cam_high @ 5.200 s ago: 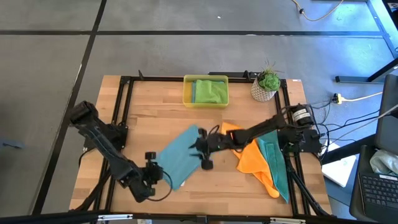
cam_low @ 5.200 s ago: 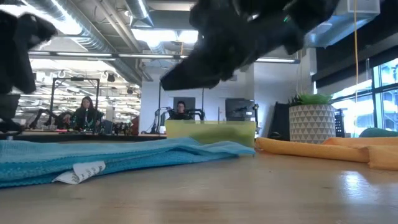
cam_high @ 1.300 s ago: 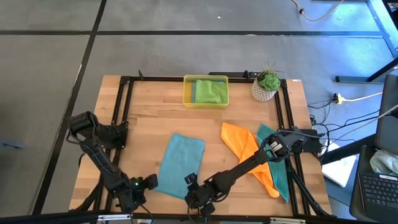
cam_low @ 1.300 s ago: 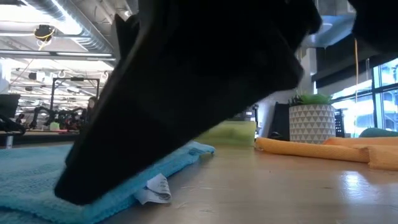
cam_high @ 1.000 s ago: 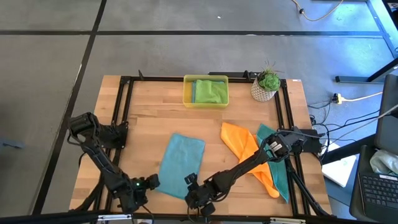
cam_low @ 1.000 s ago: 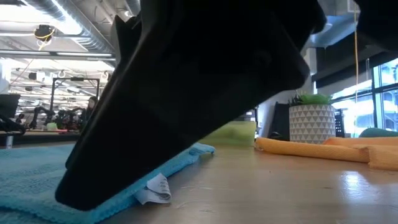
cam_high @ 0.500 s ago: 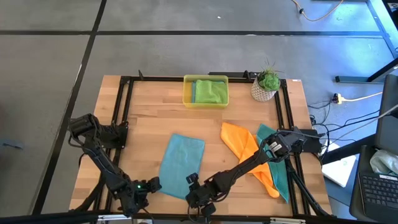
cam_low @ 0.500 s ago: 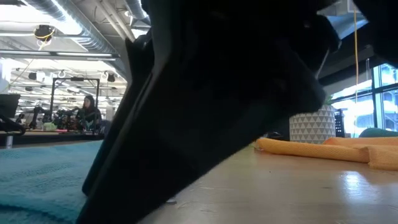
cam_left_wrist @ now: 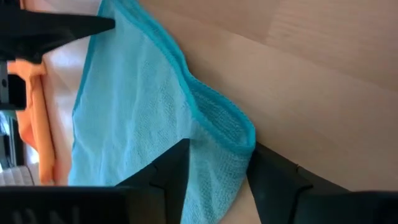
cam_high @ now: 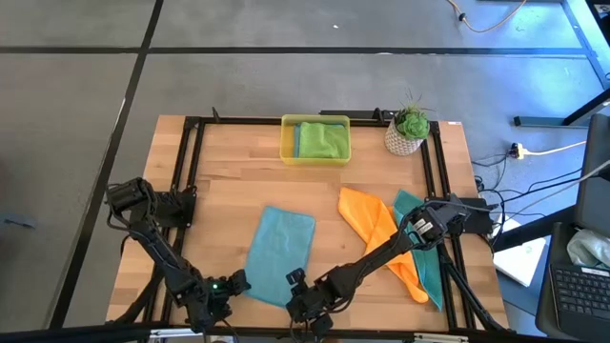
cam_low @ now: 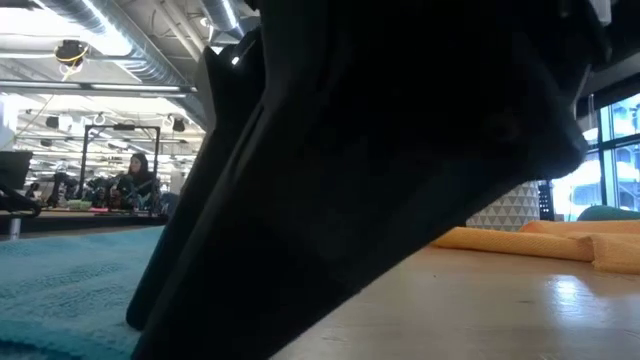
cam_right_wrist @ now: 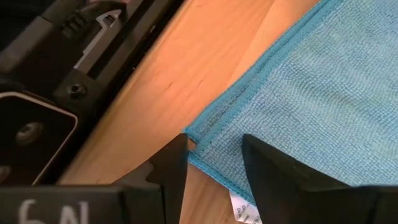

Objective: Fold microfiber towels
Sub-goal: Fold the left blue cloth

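A teal towel [cam_high: 281,252], folded to a long strip, lies flat on the table's near middle. It also shows in the low view [cam_low: 60,290]. My left gripper [cam_high: 229,284] is at its near left corner [cam_left_wrist: 233,140], low over the table. My right gripper [cam_high: 297,286] is at its near right corner [cam_right_wrist: 205,140]. Both are open, with the corner in the gap between the fingers. An orange towel [cam_high: 372,233] and another teal towel [cam_high: 426,252] lie crumpled at the right. A lime green towel [cam_high: 326,141] and a teal one [cam_high: 297,141] sit in the yellow tray [cam_high: 315,160]. My left gripper comes at the towel's near left corner [cam_left_wrist: 239,134] from above, slanting. One finger [cam_left_wrist: 177,171] stands over the cloth, the other [cam_left_wrist: 267,177] beside its edge, where the hem is slightly bunched. I cannot tell whether they press it. My right gripper stands slanting over the near right corner [cam_right_wrist: 196,140], which lies flat between the fingers [cam_right_wrist: 267,165]. I cannot tell whether they touch it.
A potted plant [cam_high: 408,129] stands at the far right beside the tray. A black frame rail [cam_high: 191,181] runs along the table's sides. Bare wood lies between the folded towel and the tray. People sit far off in the room [cam_low: 135,180].
My left gripper has crept toward the table's near edge, up to the towel's near left corner. My right gripper has come down from over the table's middle to the near right corner and now hides the towel's white tag in the low view. The towel has been shifted and turned.
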